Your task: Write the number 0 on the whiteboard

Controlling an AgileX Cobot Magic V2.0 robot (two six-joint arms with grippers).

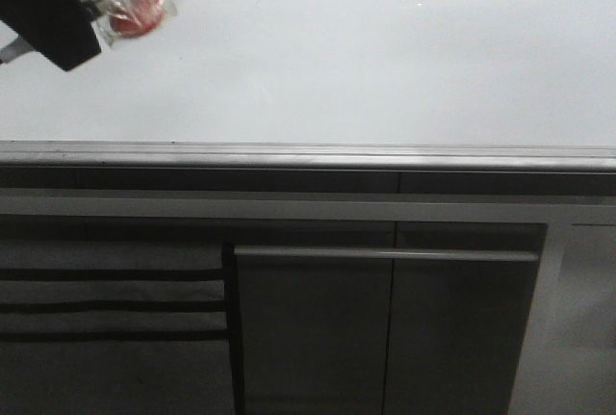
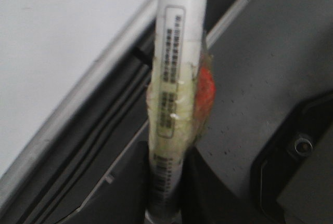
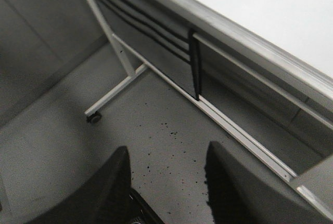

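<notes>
1. The whiteboard [image 1: 366, 59] fills the upper half of the front view, glossy and bare — no number 0 shows on it anywhere, so by my reading the writing has not begun and the step in hand is bringing the marker and the right gripper together.
2. The left gripper [image 1: 53, 15] sits at about 10 o'clock in the front view, closed on a white marker [image 2: 174, 78] whose barrel is wrapped in clear tape with a red patch on one side. The marker slants up toward 1 o'clock and runs out of frame, so its tip is hidden; whether it touches the board I cannot tell.
3. The right gripper [image 3: 166, 182] is held up with its fingers parted and nothing between them, looking down at a speckled floor [image 3: 156, 130] and the board's wheeled stand [image 3: 112, 91] — it appears to be about to close on the marker's other end.
4. The next move, as I judge it, calls for the right gripper to come in and grip the marker's upper end, before bringing the marker tip squarely onto the white surface, well above the grey edge rail [image 1: 308, 155], then tracing a closed oval with steady, light pressure.
</notes>
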